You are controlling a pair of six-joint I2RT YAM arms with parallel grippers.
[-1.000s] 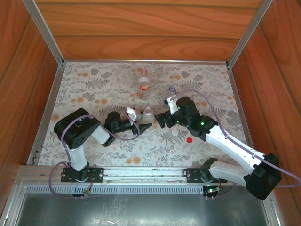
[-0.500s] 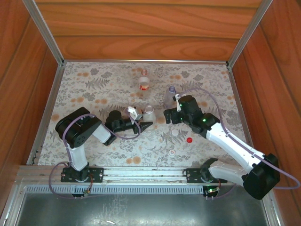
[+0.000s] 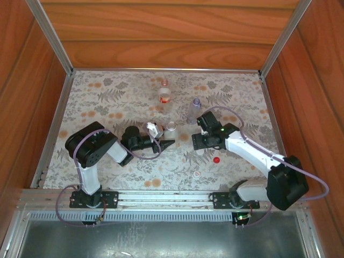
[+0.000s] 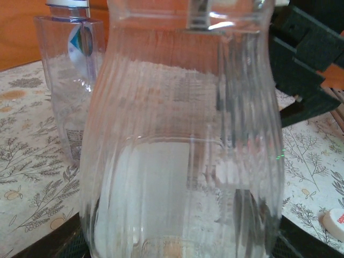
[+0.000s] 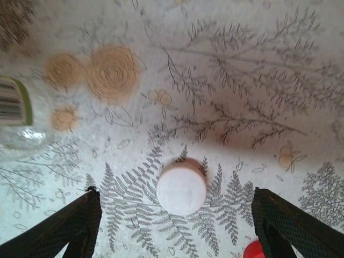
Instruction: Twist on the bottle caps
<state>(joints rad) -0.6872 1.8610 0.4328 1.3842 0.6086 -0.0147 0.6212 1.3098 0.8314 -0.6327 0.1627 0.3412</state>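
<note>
The right arm has swung back from the plain bottle (image 3: 170, 129) toward the near edge. The right gripper (image 5: 174, 201) now hangs with fingers spread over a white cap (image 5: 181, 188) lying on the table (image 3: 107, 102). The left gripper (image 3: 165, 141) has closed in and pinches the plain bottle low down, mid-table; its walls are clear right through. Toward the far edge stand the red-labelled bottle (image 3: 164, 95) and the purple-tinted bottle (image 3: 193, 110). A red cap (image 3: 216, 159) and a second white cap (image 3: 197, 173) lie toward the near edge.

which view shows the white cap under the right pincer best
Right wrist: the white cap lies whole and large, framed by the open right pincer. Top external shows it as a tiny pale dot beside that pincer.
</note>
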